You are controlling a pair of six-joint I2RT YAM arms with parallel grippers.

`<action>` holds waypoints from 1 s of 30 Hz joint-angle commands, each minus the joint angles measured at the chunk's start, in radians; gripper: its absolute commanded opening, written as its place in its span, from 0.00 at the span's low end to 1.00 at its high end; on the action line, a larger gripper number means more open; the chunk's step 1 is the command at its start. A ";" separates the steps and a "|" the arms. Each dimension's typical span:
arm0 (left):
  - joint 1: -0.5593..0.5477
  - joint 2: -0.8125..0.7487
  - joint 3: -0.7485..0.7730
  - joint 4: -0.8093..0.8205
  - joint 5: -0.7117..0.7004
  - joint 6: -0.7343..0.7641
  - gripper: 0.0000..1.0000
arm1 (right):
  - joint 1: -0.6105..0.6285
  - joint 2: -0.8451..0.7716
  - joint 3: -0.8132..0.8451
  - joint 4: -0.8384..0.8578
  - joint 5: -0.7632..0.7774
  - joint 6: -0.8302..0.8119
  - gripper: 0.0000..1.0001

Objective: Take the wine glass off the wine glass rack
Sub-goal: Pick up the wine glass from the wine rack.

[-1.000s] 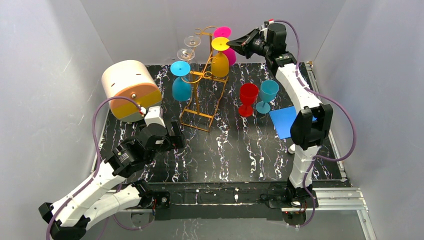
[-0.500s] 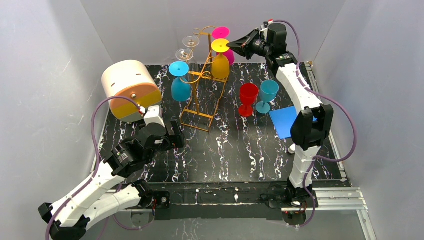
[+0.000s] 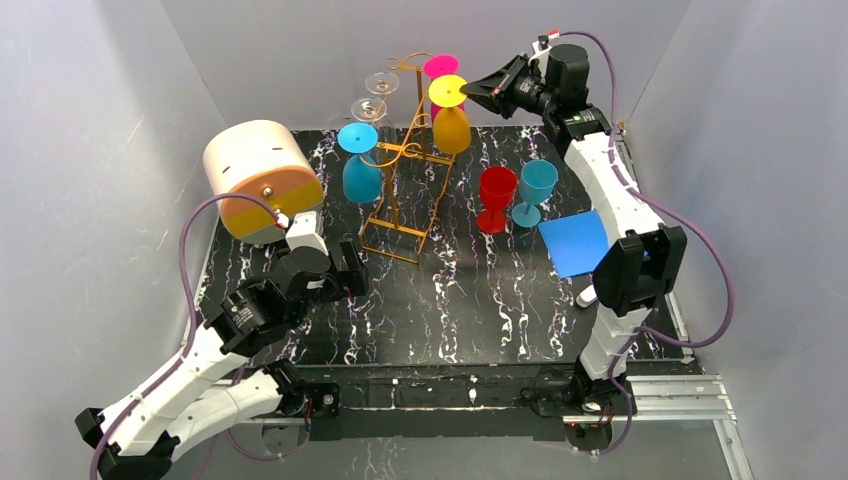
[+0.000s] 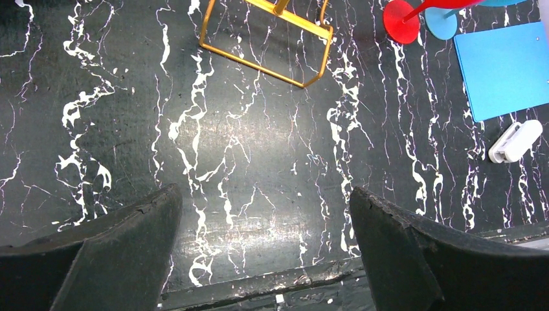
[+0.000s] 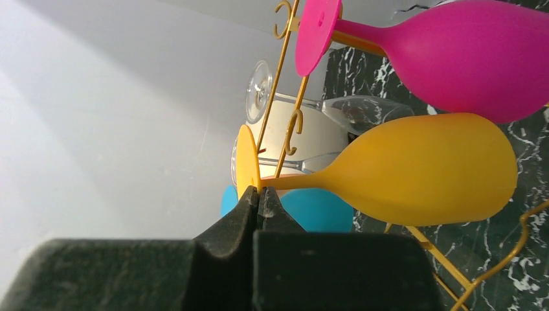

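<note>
- Right claw (image 5: 257,194): clenched on the thin stem of the yellow wine glass (image 5: 414,168), directly under its foot disc.
- Left claw (image 4: 265,214): released, fingers wide apart, hovering over the worktop (image 4: 259,155) near the base of the wine glass rack (image 3: 400,190).
- Glass position: inverted, bowl hanging, at the right-hand end of the rack's upper rails, high above the worktop and just beside the pink glass (image 5: 453,52). Neither view shows whether its foot is past the curled wire ends.
- Step in hand, as judged: drawing the glass out along the rails. Keep your pull level and in line with the rails until the foot passes the scrolls, and only then lower.
- You hold it by the fingertips on a slim stem, so the bowl may pivot. Go slowly and do not twist the wrist.
- The rack looks like light wire. A snag could tip it, along with the hanging blue glass (image 3: 362,175) and the clear glasses (image 3: 372,107).
- Surface: black with white veining. The red glass (image 3: 496,195) and the standing blue glass (image 3: 535,185) are upright to the right of the rack, with a blue sheet (image 3: 575,243) near them.
- Room: plain pale walls, with a cream-and-orange cylindrical box (image 3: 260,180) at the left.
</note>
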 commanded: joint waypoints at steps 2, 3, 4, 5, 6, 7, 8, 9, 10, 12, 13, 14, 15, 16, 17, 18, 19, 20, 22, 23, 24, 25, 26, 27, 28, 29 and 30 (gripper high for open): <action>0.005 -0.009 0.035 -0.016 -0.008 0.000 0.98 | 0.008 -0.135 -0.060 -0.028 0.065 -0.138 0.01; 0.005 -0.012 0.032 -0.017 -0.008 -0.001 0.98 | 0.007 -0.161 -0.099 -0.010 0.065 -0.147 0.01; 0.005 -0.015 0.031 -0.015 -0.010 0.000 0.98 | 0.008 -0.191 -0.137 0.012 0.064 -0.157 0.01; 0.005 -0.017 0.029 -0.012 -0.013 0.000 0.98 | 0.009 -0.218 -0.175 0.033 0.056 -0.170 0.01; 0.005 -0.019 0.027 -0.010 -0.016 0.000 0.98 | 0.011 -0.255 -0.220 0.061 0.037 -0.191 0.01; 0.005 -0.019 0.026 -0.009 -0.019 0.001 0.98 | 0.014 -0.280 -0.251 0.087 0.010 -0.218 0.01; 0.005 -0.019 0.027 -0.005 -0.025 0.000 0.98 | 0.023 -0.301 -0.280 0.116 -0.035 -0.266 0.01; 0.004 -0.018 0.027 0.000 -0.033 -0.004 0.98 | 0.032 -0.324 -0.312 0.145 -0.091 -0.314 0.01; 0.005 -0.017 0.028 0.010 -0.038 -0.006 0.98 | 0.042 -0.347 -0.341 0.149 -0.120 -0.350 0.01; 0.005 -0.008 0.029 0.035 -0.036 -0.005 0.98 | 0.064 -0.407 -0.407 0.150 -0.121 -0.413 0.01; 0.005 -0.003 0.030 0.042 -0.032 -0.004 0.98 | 0.077 -0.437 -0.445 0.166 -0.117 -0.448 0.01; 0.005 0.003 0.034 0.045 -0.026 0.000 0.98 | 0.089 -0.470 -0.481 0.182 -0.117 -0.479 0.01; 0.005 0.010 0.038 0.044 -0.019 0.006 0.98 | 0.097 -0.497 -0.506 0.185 -0.116 -0.513 0.01; 0.005 0.016 0.044 0.040 -0.013 0.012 0.98 | 0.103 -0.523 -0.531 0.182 -0.122 -0.540 0.01; 0.005 0.020 0.048 0.032 -0.009 0.014 0.99 | 0.108 -0.546 -0.556 0.179 -0.133 -0.561 0.01; 0.005 0.021 0.052 0.028 -0.008 0.014 0.98 | 0.112 -0.566 -0.579 0.182 -0.149 -0.578 0.01; 0.005 0.020 0.053 0.027 -0.005 0.014 0.98 | 0.114 -0.587 -0.604 0.186 -0.165 -0.587 0.01; 0.005 0.015 0.052 0.031 -0.005 0.014 0.98 | 0.117 -0.604 -0.627 0.194 -0.182 -0.594 0.01; 0.005 0.005 0.046 0.050 0.001 0.013 0.98 | 0.135 -0.632 -0.668 0.197 -0.211 -0.609 0.01; 0.005 -0.002 0.041 0.063 0.005 0.013 0.98 | 0.151 -0.642 -0.686 0.195 -0.225 -0.620 0.01; 0.005 -0.006 0.036 0.080 0.013 0.016 0.98 | 0.164 -0.651 -0.709 0.196 -0.247 -0.623 0.01; 0.005 -0.009 0.032 0.096 0.024 0.022 0.98 | 0.178 -0.657 -0.733 0.204 -0.268 -0.620 0.01; 0.005 -0.009 0.031 0.111 0.046 0.035 0.98 | 0.194 -0.663 -0.768 0.206 -0.279 -0.619 0.01; 0.005 -0.008 0.030 0.126 0.065 0.045 0.98 | 0.214 -0.666 -0.791 0.203 -0.280 -0.621 0.01; 0.005 -0.009 0.031 0.140 0.084 0.057 0.98 | 0.236 -0.672 -0.810 0.197 -0.275 -0.629 0.01; 0.005 -0.007 0.029 0.155 0.106 0.070 0.98 | 0.257 -0.677 -0.829 0.189 -0.262 -0.638 0.01; 0.005 -0.006 0.030 0.168 0.126 0.083 0.98 | 0.273 -0.684 -0.844 0.186 -0.248 -0.642 0.01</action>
